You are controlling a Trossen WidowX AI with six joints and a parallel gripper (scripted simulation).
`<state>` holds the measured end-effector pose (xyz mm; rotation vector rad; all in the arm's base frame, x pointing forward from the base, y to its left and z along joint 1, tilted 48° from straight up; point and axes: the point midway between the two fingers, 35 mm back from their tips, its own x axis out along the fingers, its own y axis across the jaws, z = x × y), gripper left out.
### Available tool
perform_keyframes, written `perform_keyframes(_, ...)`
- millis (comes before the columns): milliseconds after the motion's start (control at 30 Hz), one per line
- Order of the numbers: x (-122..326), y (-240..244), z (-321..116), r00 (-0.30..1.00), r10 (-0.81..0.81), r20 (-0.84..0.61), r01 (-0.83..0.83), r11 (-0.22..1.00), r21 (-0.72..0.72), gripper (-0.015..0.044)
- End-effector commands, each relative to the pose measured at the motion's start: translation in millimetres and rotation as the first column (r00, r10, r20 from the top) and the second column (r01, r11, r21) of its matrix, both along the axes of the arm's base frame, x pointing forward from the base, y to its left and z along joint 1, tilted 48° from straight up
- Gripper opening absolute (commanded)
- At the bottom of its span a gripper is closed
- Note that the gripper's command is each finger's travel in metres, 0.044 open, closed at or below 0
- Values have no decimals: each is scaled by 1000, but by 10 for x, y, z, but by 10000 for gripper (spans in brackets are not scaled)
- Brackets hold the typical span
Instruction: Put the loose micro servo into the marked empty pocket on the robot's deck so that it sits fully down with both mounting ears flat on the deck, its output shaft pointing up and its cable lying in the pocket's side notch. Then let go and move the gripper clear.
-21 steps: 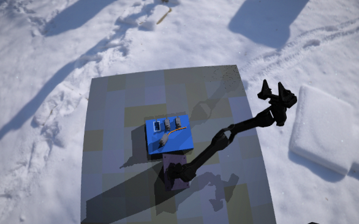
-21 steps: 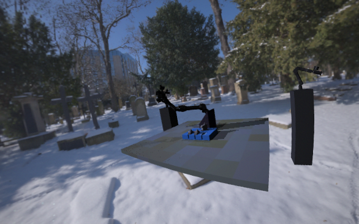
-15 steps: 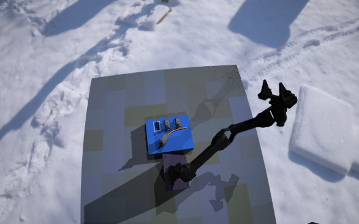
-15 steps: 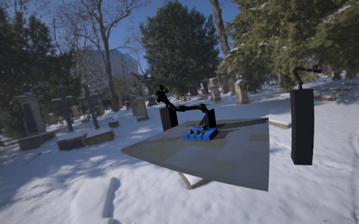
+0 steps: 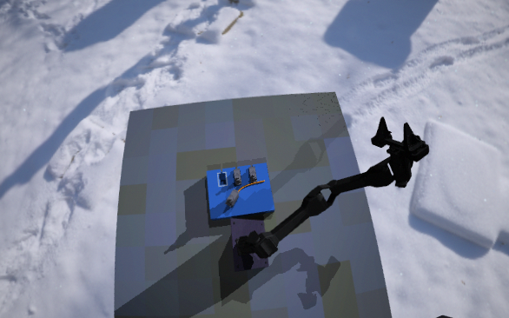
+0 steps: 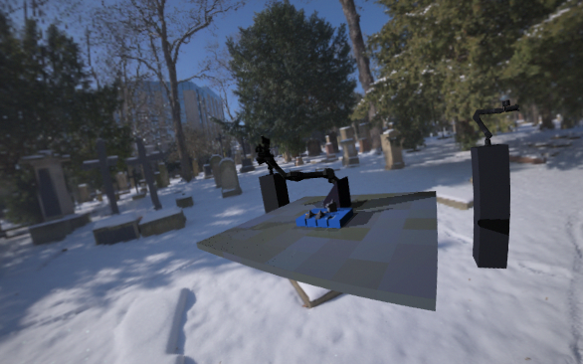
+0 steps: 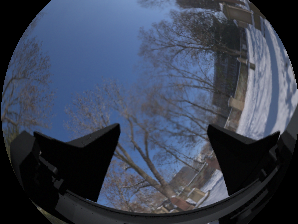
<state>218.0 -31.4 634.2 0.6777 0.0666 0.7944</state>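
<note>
The loose micro servo (image 5: 232, 198) is grey and lies on the blue deck (image 5: 254, 206) (image 6: 335, 223), nearer the arm's base than the pocket. Its orange cable (image 5: 250, 184) curves away to the right across the deck. The marked pocket (image 5: 222, 179), outlined in white, is empty at the deck's far left, with its side notch beyond it. My gripper (image 5: 394, 125) (image 7: 166, 128) is open and empty, far to the right of the deck and past the table's right edge. In the wrist view only sky, trees and snow show between the fingers.
Two seated grey servos (image 5: 237, 176) (image 5: 252, 174) stand in a row beside the pocket. The arm's base plate (image 5: 250, 225) adjoins the deck's near side on the patchwork table (image 5: 163, 139) (image 6: 386, 249). Dark pillars (image 6: 490, 199) (image 6: 273, 193) stand beyond the table.
</note>
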Motion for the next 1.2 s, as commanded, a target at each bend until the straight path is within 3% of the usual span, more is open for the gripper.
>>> perform_keyframes(0, -179, 135, 74, 999, -16, 45, 17, 1000, -19, 440)
perform_keyframes(500, -632, 545, 175, 990, -54, 133, 60, 997, -45, 440)
perform_keyframes(867, -1014, 1117, 132, 972, -97, 214, 122, 987, -107, 440)
perform_keyframes(1167, -1087, 1327, 83, 961, -127, 248, 164, 977, -136, 440)
